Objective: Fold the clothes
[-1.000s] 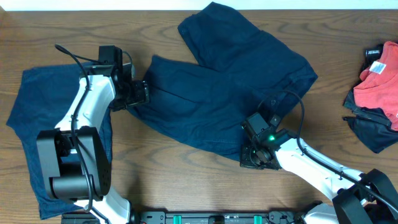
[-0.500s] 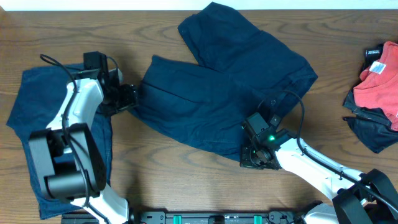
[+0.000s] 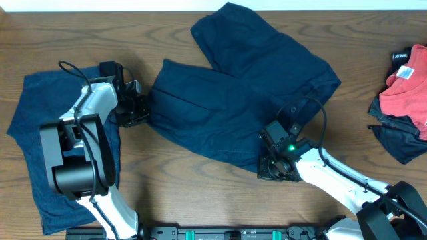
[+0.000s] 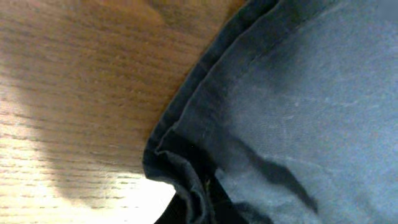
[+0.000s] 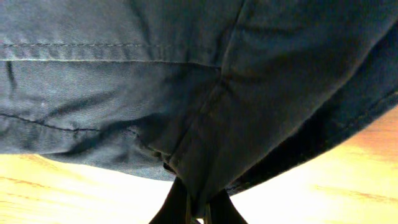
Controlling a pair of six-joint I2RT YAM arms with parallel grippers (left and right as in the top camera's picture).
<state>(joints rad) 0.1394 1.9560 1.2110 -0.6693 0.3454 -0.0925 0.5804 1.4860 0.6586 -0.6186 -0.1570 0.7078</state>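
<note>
- Where you see them from overhead, the left garment lies with its long axis front-to-back and the middle one lies askew.
- Your left hand point(image 3: 142, 111) clamps the left hem; right hand point(image 3: 271, 171) pinches the near hem.

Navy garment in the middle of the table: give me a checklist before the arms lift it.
1. Right jaws shut on the navy garment at its lower hem: ok.
2. Left jaws shut on its left hem: ok.
3. Layers in each grip: cannot tell.
4. Garment lies smooth: not ok, wrinkled.
5. Other blue garment apart from it: ok.
6. Red pile apart: ok.
</note>
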